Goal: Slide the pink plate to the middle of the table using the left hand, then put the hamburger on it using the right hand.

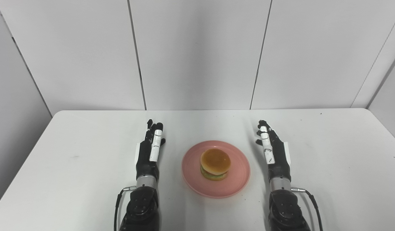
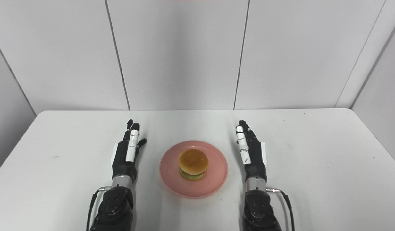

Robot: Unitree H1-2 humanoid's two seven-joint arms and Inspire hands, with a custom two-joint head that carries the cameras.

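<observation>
The plate is lying at the middle of the table, and the hamburger is sitting on its centre. The left hand is resting left of the plate, apart from it; the right hand is resting right of it, also apart.

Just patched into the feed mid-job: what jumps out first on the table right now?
The pink plate sits near the middle of the white table, with the hamburger resting on it. The left hand and the right hand flank the plate, one on each side, both open, fingers pointing away from the robot, holding nothing and clear of the plate.
</observation>
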